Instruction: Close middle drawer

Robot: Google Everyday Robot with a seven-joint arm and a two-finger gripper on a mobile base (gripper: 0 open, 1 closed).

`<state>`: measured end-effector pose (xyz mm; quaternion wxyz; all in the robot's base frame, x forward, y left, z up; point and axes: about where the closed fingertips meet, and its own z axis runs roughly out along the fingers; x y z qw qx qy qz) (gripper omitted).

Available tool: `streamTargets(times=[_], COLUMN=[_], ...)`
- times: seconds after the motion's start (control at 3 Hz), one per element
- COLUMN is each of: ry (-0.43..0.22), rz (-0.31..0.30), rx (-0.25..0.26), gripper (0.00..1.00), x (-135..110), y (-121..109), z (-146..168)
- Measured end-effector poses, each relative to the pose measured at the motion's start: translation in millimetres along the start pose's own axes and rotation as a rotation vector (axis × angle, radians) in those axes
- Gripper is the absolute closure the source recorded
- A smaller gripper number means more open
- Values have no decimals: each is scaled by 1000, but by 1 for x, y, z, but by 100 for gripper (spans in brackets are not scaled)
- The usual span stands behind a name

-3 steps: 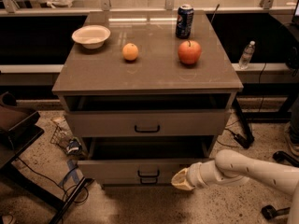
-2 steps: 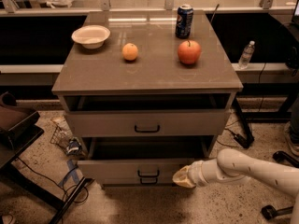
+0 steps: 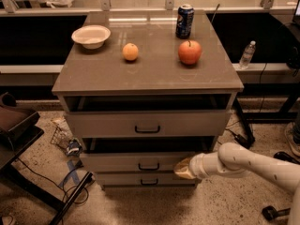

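Since a second ago, the middle drawer (image 3: 126, 163) is sitting farther into the cabinet (image 3: 150, 76), and the gripper (image 3: 183, 168) is following it inward. The gripper is pressing on the right end of the drawer front, right of the handle (image 3: 148, 166); it is closed. The front is running left to right and nearly flush with the drawer below, so the push is probably needing to go only a little farther.
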<state>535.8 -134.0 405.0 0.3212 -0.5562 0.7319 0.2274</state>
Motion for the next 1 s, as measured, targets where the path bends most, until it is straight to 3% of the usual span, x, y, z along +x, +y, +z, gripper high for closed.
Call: streamTargets(times=[0.67, 1.0], ry=[-32, -32], rz=[-13, -13], rx=[41, 41], gripper=[100, 100], x=[-6, -6], y=[-51, -51], z=[17, 17])
